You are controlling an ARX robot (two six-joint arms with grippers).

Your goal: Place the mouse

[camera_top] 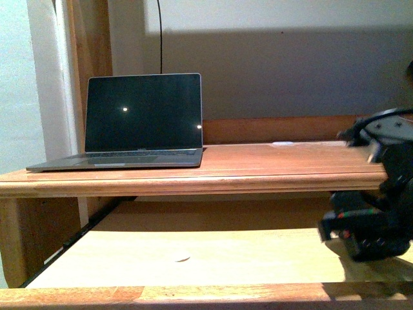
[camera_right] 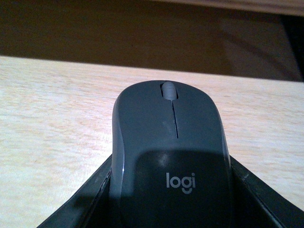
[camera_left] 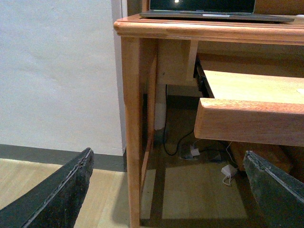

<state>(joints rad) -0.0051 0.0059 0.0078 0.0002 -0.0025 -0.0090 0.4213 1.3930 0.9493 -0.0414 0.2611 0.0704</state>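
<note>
Pale wood of the pull-out shelf [camera_right: 47, 118] spreads wide under the mouse [camera_right: 171, 142], which the right gripper [camera_right: 171, 199] clamps by both sides near the shelf's right edge, just below the worktop [camera_top: 258, 165] front edge. Left gripper [camera_left: 167, 156] hangs spread open, low off the worktop's left front corner.

Front faces desk [camera_top: 193, 181], laptop [camera_top: 143, 113]; left wrist low, shares both; right wrist close above mouse [camera_right: 171, 156].
</note>
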